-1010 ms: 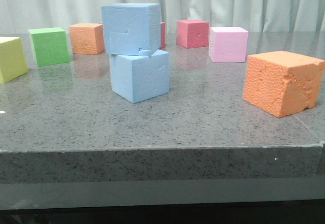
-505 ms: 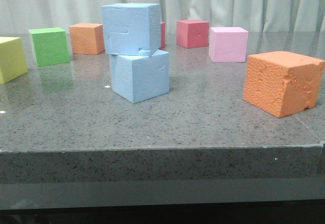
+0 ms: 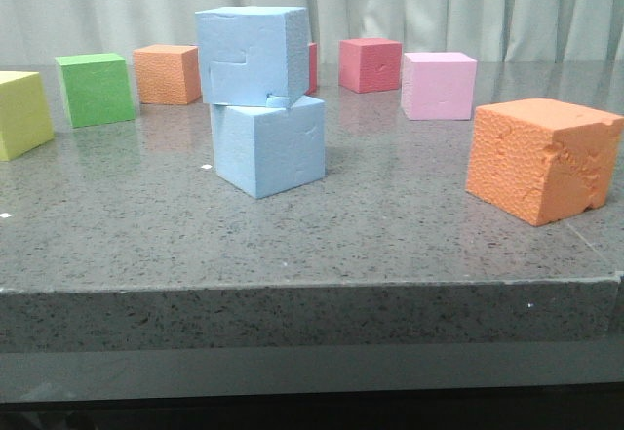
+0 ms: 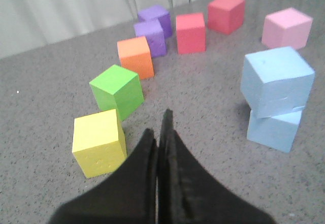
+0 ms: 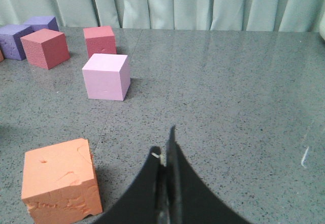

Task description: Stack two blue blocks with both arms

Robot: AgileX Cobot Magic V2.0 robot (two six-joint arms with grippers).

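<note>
Two light blue foam cubes stand stacked mid-table. The upper blue block (image 3: 252,56), with a stepped seam line and chipped corner, rests slightly askew on the lower blue block (image 3: 269,147). The stack also shows in the left wrist view, upper block (image 4: 275,80) on lower block (image 4: 273,130). My left gripper (image 4: 157,125) is shut and empty, apart from the stack, near a yellow cube. My right gripper (image 5: 163,142) is shut and empty above bare table beside an orange cube. Neither gripper shows in the front view.
A large orange cube (image 3: 542,159) sits front right, a pink cube (image 3: 439,85) behind it. Yellow (image 3: 19,113), green (image 3: 95,88), small orange (image 3: 167,73) and red (image 3: 370,64) cubes line the left and back. Purple cubes (image 4: 151,31) stand far back. The table edge (image 3: 312,289) runs along the front.
</note>
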